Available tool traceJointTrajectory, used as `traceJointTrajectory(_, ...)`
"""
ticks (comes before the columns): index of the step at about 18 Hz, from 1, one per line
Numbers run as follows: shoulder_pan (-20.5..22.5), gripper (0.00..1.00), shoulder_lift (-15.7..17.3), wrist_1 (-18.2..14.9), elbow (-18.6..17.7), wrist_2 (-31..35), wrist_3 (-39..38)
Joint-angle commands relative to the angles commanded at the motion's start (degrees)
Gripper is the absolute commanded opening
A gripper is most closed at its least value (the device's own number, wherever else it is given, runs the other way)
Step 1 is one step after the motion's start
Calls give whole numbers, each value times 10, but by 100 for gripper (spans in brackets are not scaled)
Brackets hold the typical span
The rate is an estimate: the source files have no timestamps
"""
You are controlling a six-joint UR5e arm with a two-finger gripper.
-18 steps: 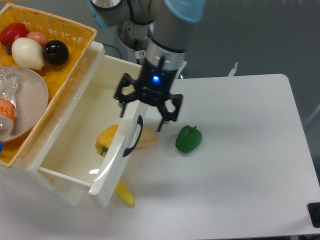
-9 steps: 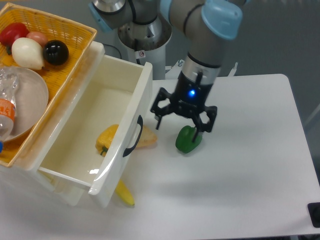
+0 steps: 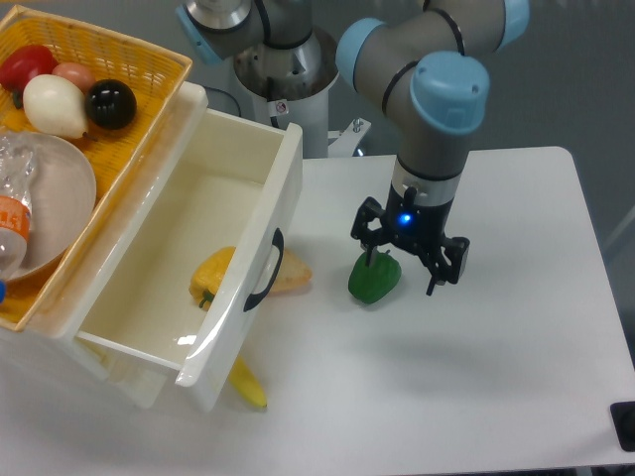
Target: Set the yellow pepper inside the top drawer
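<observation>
The yellow pepper (image 3: 211,275) lies inside the top drawer (image 3: 174,260), near its front wall and partly hidden by it. The cream-white drawer stands pulled out, its black handle (image 3: 264,273) facing right. My gripper (image 3: 405,266) hangs open over the table to the right of the drawer, nothing between its fingers. It is just above and to the right of a green pepper (image 3: 374,278), whose upper left edge it covers.
A yellow wicker basket (image 3: 119,61) on the left holds round fruit, a white bowl and a plastic bottle. A banana (image 3: 248,384) pokes out under the drawer front. A pale yellow slice (image 3: 290,274) lies beside the handle. The table's right edge is at far right.
The arm has swung to the right, from above the drawer's front wall to over the green pepper. The gripper stays open and empty. The yellow pepper has not moved.
</observation>
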Motion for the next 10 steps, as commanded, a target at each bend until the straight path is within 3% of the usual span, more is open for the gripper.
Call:
traceJointTrajectory(3,-19,100,-33,-3,-1,76,37)
traceJointTrajectory(10,-22,100,-56,2,12,56,38)
